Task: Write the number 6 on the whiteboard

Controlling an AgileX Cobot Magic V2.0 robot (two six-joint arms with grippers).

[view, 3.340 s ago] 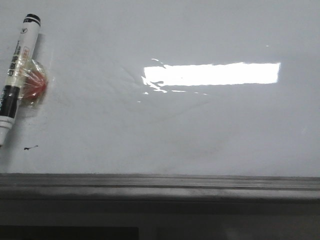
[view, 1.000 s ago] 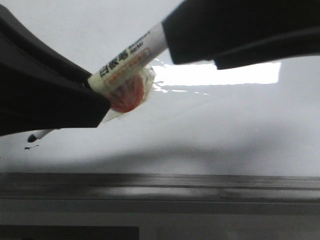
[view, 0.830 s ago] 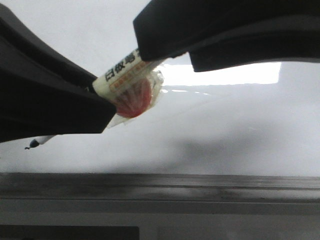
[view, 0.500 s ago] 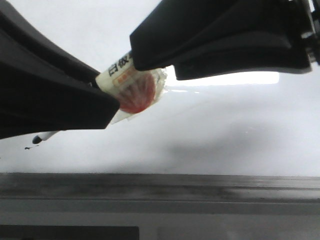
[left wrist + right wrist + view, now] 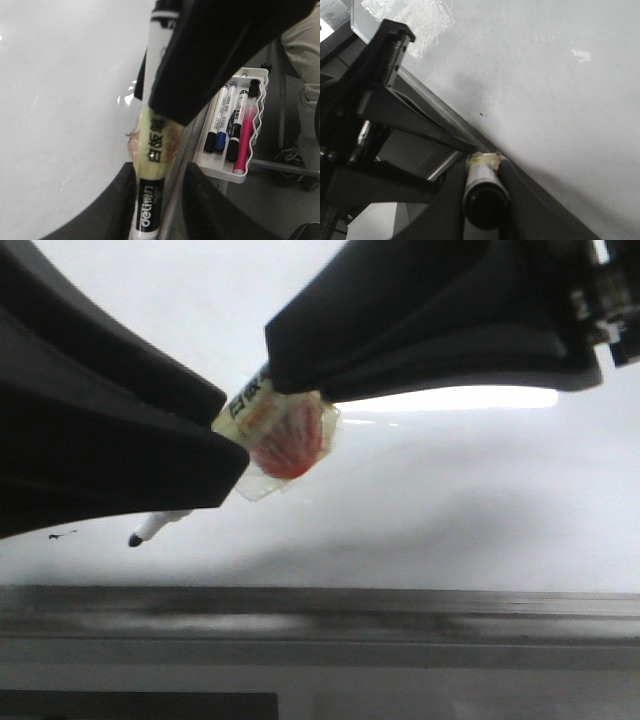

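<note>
Lifted off the glossy white-grey whiteboard (image 5: 450,500) since the earlier frame: white marker pen with black tip (image 5: 150,531), now uncapped and tilted. Clamped at its lower barrel by left gripper (image 5: 159,200); gripped at its upper end by right gripper (image 5: 482,192). Not yet drawn: number 6; only a small black smudge (image 5: 62,535) present. Judged step: handover. Next: bring tip to board.

Both arms hide most of the marker (image 5: 270,425) in the front view.
</note>
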